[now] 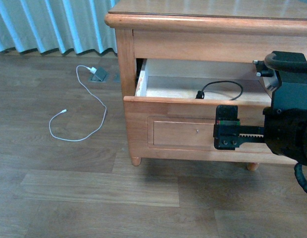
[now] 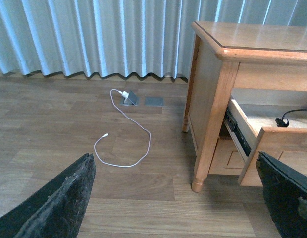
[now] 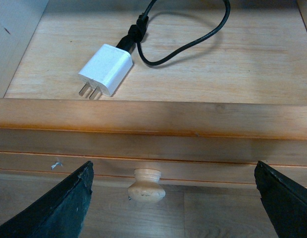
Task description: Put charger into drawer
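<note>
One charger [image 3: 106,69] flat on the pale wooden bottom of the drawer [image 3: 153,119], prongs toward the front rail, black cable [image 3: 193,39] looped loosely behind it. Well inside, clear of every wall, so probably no snag on closing. Drawer pulled out of the nightstand [image 1: 208,20] far enough to leave the front part of the interior exposed from above.

Right hand [image 3: 173,198] spread wide and empty, just outside the drawer front, with the round knob [image 3: 147,184] between its fingers. Likely placed there for a push or a pull at the knob. Placement itself judged done.

Left hand [image 2: 173,198] likewise open, holding nothing, off to the side above the floor. White cable [image 1: 79,114] curled on the floorboards, well apart from the nightstand and no part of this job.
</note>
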`<state>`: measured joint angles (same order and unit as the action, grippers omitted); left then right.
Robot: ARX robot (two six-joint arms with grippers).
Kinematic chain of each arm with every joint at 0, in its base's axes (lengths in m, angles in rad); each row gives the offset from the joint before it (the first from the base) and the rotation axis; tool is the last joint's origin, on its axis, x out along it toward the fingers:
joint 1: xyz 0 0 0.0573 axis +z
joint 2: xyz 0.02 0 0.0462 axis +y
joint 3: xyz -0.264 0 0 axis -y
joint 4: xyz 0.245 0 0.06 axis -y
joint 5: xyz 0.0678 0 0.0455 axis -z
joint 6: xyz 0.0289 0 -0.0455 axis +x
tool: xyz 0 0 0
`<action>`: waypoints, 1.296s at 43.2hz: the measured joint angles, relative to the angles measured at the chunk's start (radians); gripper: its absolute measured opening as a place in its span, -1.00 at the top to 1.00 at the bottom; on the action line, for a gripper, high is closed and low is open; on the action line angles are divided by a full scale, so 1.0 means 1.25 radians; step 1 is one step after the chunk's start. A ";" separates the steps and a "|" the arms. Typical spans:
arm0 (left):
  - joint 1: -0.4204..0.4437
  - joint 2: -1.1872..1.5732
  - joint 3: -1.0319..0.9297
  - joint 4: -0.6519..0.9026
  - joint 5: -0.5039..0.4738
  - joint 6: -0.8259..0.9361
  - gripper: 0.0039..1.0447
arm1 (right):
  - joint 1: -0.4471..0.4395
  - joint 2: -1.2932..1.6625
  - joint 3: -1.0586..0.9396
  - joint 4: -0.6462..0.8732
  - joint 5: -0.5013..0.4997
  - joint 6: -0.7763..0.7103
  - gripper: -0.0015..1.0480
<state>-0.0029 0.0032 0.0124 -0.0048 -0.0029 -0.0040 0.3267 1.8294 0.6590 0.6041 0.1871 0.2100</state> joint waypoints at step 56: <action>0.000 0.000 0.000 0.000 0.000 0.000 -0.89 | -0.054 0.384 0.497 0.054 0.021 -0.003 -0.84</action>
<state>-0.0029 0.0032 0.0124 -0.0048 -0.0029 -0.0040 0.2588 2.3093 1.2808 0.6720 0.2131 0.2066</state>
